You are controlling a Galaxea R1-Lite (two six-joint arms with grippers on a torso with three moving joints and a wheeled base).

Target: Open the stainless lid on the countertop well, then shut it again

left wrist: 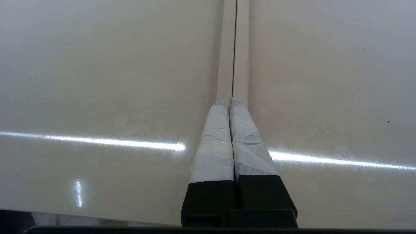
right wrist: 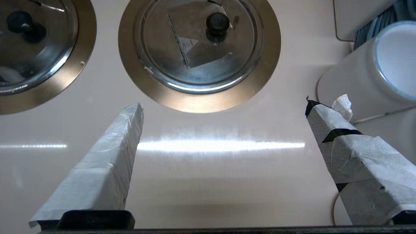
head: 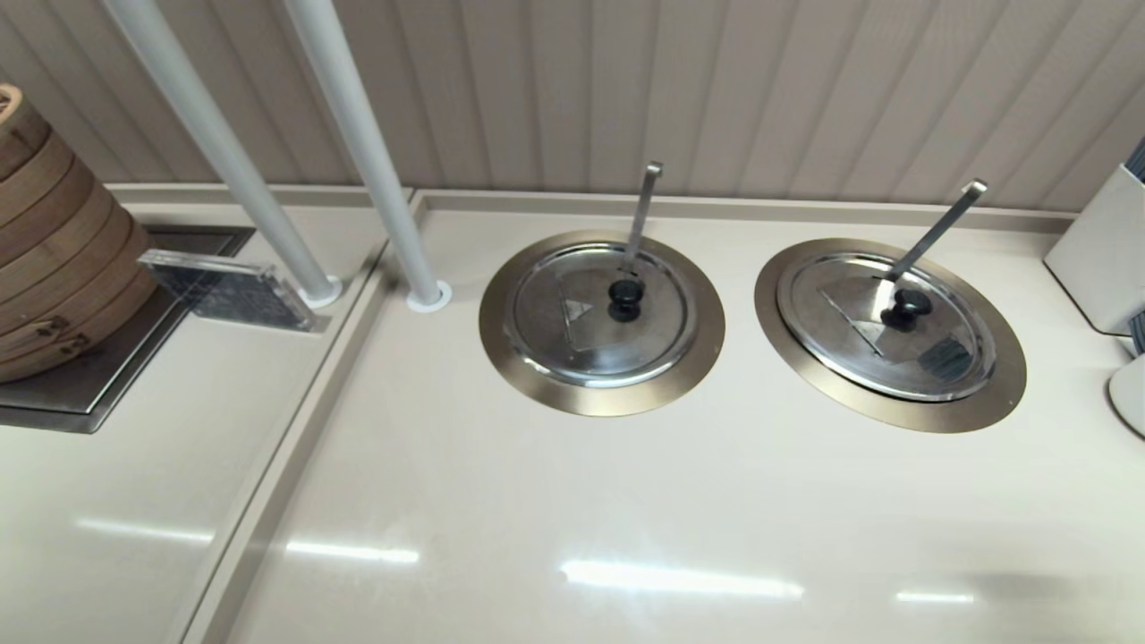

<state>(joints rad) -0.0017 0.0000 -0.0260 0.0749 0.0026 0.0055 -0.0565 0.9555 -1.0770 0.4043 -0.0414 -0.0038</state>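
Observation:
The stainless lid [head: 850, 331] with its black knob [head: 905, 306] lies flat and closed in the right countertop well, ringed by the bronze-gold collar [head: 894, 413]. A dark patch shows near its rim, and a ladle handle [head: 935, 233] sticks up through it. Neither gripper shows in the head view. In the right wrist view my right gripper [right wrist: 224, 104] is open and empty, short of the collar [right wrist: 198, 100], with the lid [right wrist: 201, 61] and knob [right wrist: 217, 21] ahead. My left gripper [left wrist: 229, 102] is shut and empty over a countertop seam.
A like lid [head: 572, 335] sits in the left well's collar [head: 601, 398], also with a ladle handle. Stacked bamboo steamers [head: 54, 250] stand far left, two white poles [head: 358, 143] behind. A white container [head: 1100, 259] and a white cup [right wrist: 367, 81] crowd the right edge.

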